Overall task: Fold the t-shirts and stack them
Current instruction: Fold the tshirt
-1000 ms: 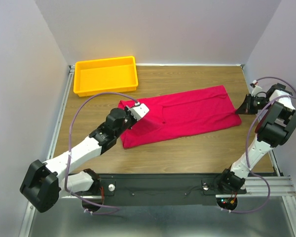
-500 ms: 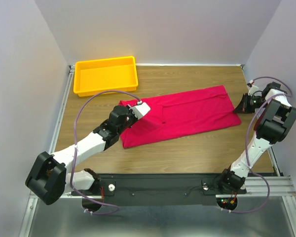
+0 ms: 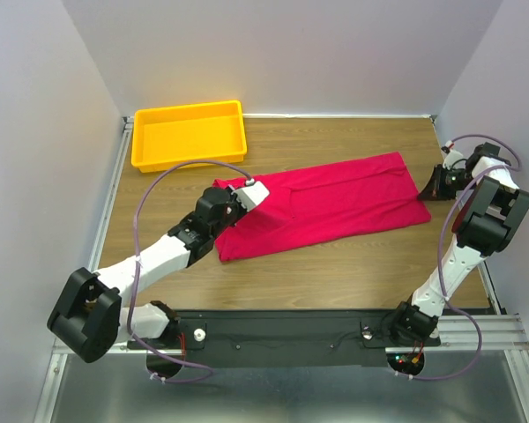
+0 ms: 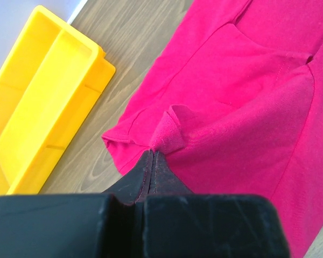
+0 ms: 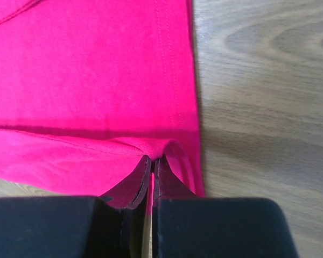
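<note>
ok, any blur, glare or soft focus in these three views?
Top external: sharp, evenly lit, only soft shadows on the table. Left wrist: t-shirt and yellow tray crisp, left gripper nearly black. Right wrist: stitching sharp, right gripper dark, table grain slightly soft.

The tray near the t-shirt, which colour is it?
Plain yellow tray, clearest in the top external view.

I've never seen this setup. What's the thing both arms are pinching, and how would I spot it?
On the wooden table, a t-shirt lies stretched out across the middle, the left gripper and right gripper each pinching one end. It is the only soft crimson-pink thing; its neighbour, the yellow tray at the far left corner, is a hard box.
</note>
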Controlling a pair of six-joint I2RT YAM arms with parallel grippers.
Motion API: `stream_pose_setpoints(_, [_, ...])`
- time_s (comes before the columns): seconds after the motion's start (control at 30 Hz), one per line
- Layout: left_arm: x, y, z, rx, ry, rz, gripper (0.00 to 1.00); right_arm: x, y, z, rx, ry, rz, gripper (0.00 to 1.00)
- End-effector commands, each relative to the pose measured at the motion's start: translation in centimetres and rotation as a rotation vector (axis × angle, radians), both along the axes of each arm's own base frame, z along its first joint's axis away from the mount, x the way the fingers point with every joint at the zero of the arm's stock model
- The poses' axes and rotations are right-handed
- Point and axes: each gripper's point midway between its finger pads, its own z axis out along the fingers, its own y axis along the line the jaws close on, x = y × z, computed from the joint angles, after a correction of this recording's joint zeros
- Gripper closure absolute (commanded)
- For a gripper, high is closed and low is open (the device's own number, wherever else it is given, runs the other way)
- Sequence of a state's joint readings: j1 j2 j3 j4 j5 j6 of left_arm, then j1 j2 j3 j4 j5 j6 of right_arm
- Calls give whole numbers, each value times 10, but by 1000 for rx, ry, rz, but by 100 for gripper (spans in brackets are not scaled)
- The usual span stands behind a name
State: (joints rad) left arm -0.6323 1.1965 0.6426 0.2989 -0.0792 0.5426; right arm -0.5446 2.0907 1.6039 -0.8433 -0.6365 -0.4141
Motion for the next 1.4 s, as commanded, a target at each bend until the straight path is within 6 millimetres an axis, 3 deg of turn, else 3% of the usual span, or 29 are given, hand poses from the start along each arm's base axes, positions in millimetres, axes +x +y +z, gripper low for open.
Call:
stream_pose_setpoints(0.0, [15,-8,35,-51,-87,-1,100,17,-16,12,-68,-60,-20,99])
stream_pose_setpoints(0.7, [19,-14,34,-48,-85,-18,100,19,-16,7,-59,-53,-43,98])
stream_pose_setpoints(0.83, [20,-14,34,-49,-84,-17,100,24,-19,6,-51,-56,-58,91])
stream_pose_setpoints(1.0, [20,-15,34,-51,-83,-20,100,38,-18,17,-11,-92,-103,70])
stream_pose_setpoints(1.2, [20,-15,32,-47,-80,-20,100,63,-27,47,-13,-194,-176,61])
stream_pose_setpoints(1.37, [20,-16,33,-53,-83,-21,100,74,-29,67,-17,-249,-201,60])
